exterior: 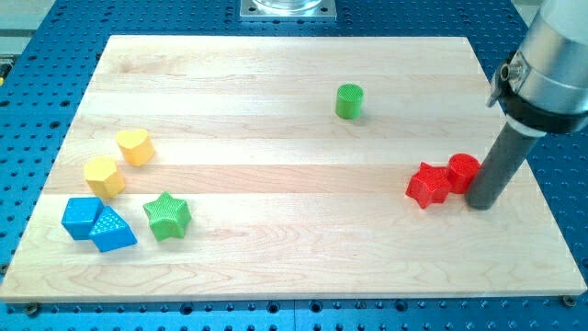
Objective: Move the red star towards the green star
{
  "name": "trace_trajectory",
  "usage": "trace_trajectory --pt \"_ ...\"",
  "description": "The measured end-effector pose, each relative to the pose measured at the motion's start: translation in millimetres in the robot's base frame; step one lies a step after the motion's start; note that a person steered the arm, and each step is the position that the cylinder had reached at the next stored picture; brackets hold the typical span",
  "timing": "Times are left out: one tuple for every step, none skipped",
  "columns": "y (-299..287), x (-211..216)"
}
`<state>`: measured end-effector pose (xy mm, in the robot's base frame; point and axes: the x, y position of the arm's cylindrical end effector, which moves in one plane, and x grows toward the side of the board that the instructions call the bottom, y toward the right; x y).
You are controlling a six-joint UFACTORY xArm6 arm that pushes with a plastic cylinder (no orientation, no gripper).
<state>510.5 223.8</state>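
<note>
- Camera view: one overhead-angled shot of a wooden counter point(276, 267) on a blue perforated base.
- Rod point(501, 165) comes down from the view's top right, dark, straight, under a grey collar.
- My tip point(481, 204) sits on the counter at the view's right, just right of the red cylinder point(464, 171), touching or nearly so; contact unclear.
- No pincer on this arm, only the rod, so nothing is grasped or released.
- Red star point(428, 185) lies at the view's right, mid-height, touching the red cylinder's left side.
- Red cylinder sits between red star and tip.
- Green star point(167, 216) lies at the view's lower left, well apart from the red star, about half the counter width away.
- Blue cube point(81, 218) and blue wedge point(112, 230) are touching, just left of the green star.
- Yellow heart point(135, 146) and yellow hexagon point(103, 176) sit near each other, above the blue pair, at the view's left.
- Green cylinder point(349, 101) stands alone in the upper middle, well apart from everything else.
- Metal mount point(288, 8) shows at the view's top edge, partly cut off.
</note>
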Motion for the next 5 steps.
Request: trace_trajectory --pt "-37 -12" --pt "-81 -20" --pt "-145 -15" --pt "-84 -18" --pt "-137 -5"
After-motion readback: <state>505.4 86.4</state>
